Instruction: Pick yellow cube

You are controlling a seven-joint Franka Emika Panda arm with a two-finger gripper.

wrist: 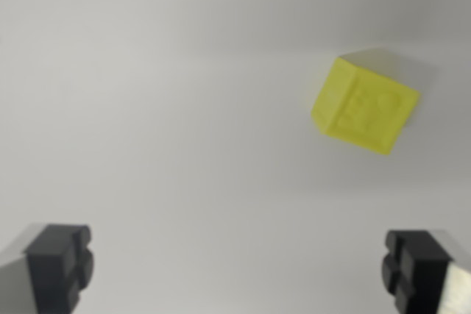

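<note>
— So where are you seeing the yellow cube sitting?

— You're looking at it well ahead of the claw and off toward the wrist view's right, resting alone on the pale table, turned at an angle to the line between the pads. Your claw is hanging wide open with nothing between its fingers; both dark pads are showing at the bottom corners, clear of the cube.

— What are you worrying about?

— You're risking a miss if you're descending from here, I judge: the jaws would be closing on bare table. And because the cube is lying skewed, the pads may be catching its corners, not its flat faces, so it could be twisting or skidding away. The picture is also blurring, so I'm not trusting the edges much.
</note>
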